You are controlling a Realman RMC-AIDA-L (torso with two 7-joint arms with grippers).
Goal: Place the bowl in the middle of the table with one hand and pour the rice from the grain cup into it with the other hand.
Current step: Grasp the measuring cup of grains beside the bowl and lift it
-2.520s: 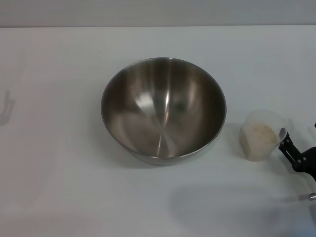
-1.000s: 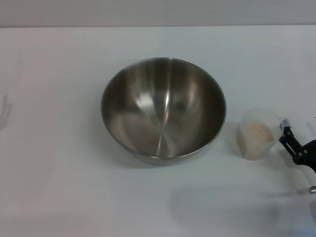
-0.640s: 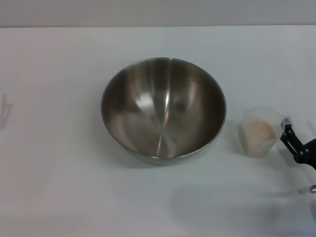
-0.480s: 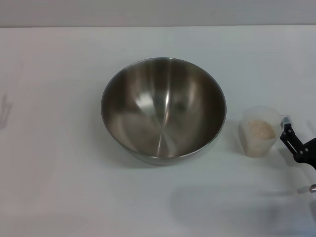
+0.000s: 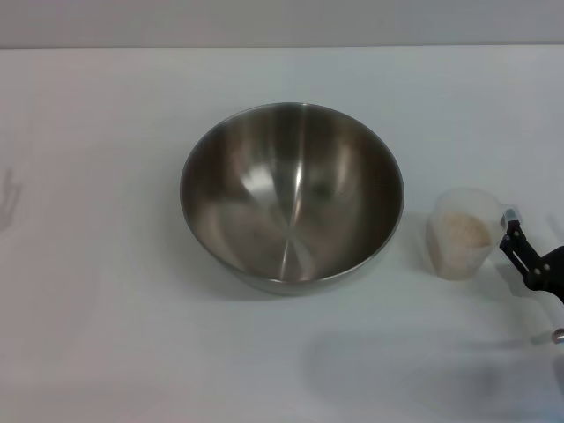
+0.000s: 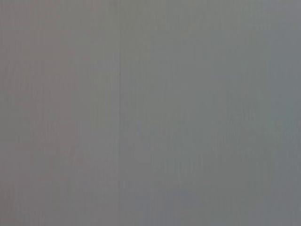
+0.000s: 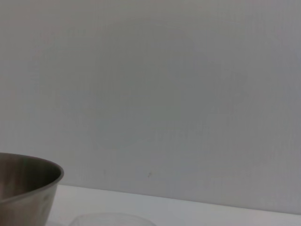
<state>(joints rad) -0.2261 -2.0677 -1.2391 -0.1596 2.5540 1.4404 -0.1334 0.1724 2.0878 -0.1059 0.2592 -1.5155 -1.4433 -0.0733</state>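
Bowl: the bowl (image 5: pixel 292 196) stands upright near the middle of the counter (image 5: pixel 106 291). You see its shiny inside, and there are no grains in it. In the right wrist view a part of its wall and rim (image 7: pixel 23 186) shows at one edge.

Cup: the cup (image 5: pixel 462 233) stands upright on the counter, on the robot's right side of the bowl, near it but not touching. The right wrist view shows only a faint piece of its rim (image 7: pixel 110 218).

Rice: the rice (image 5: pixel 464 231) is inside the cup – a pale beige mass that you see through the clear wall. It fills a good part of the cup.

Right gripper: the right gripper (image 5: pixel 520 247) is at the right edge of the head view, low over the counter and just beside the cup on the side away from the bowl. One black finger (image 5: pixel 514 242) reaches the cup's wall; you cannot tell if it truly touches. The second finger is not seen, so you cannot tell whether the fingers are apart or together.

Left gripper: it does not show in the head view, and the left wrist view gives only a flat grey field – nothing to read there.

Counter: white and flat, it fills most of the head view, with a grey wall (image 5: pixel 282 22) behind it.
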